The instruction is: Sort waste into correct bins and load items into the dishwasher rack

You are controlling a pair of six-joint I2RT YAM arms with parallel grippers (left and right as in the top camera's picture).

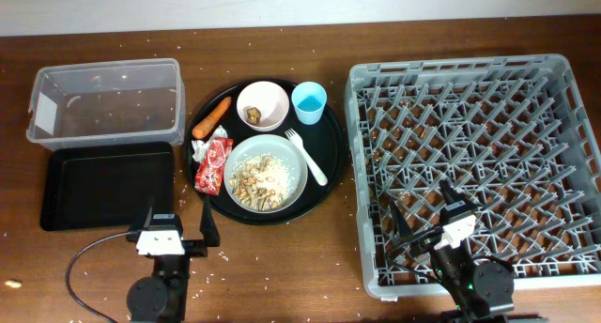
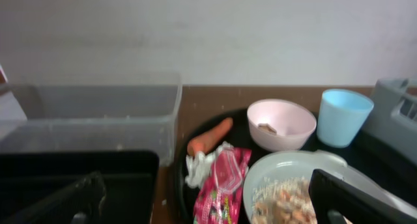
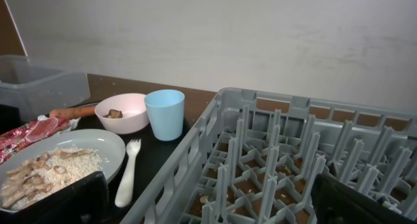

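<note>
On the round black tray [image 1: 329, 163] lie a carrot [image 1: 211, 117], a crumpled white napkin [image 1: 200, 148], a red snack wrapper [image 1: 213, 165], a small pink bowl [image 1: 263, 105] with a brown scrap, a light blue cup [image 1: 309, 102], a white fork [image 1: 307, 157] and a grey-green bowl [image 1: 266, 173] of rice and scraps. The clear tub [image 1: 105, 103] and black rectangular tray [image 1: 106, 184] are at the left. The grey rack [image 1: 474, 168] is at the right. My left gripper [image 1: 178, 226] is open and empty, before the tray. My right gripper [image 1: 424, 215] is open and empty over the rack's front.
Loose rice grains are scattered on the brown table around the bins and tray. A cable [image 1: 84, 257] loops at the front left. In the left wrist view the wrapper [image 2: 225, 185] and napkin [image 2: 199, 168] lie just ahead of the fingers.
</note>
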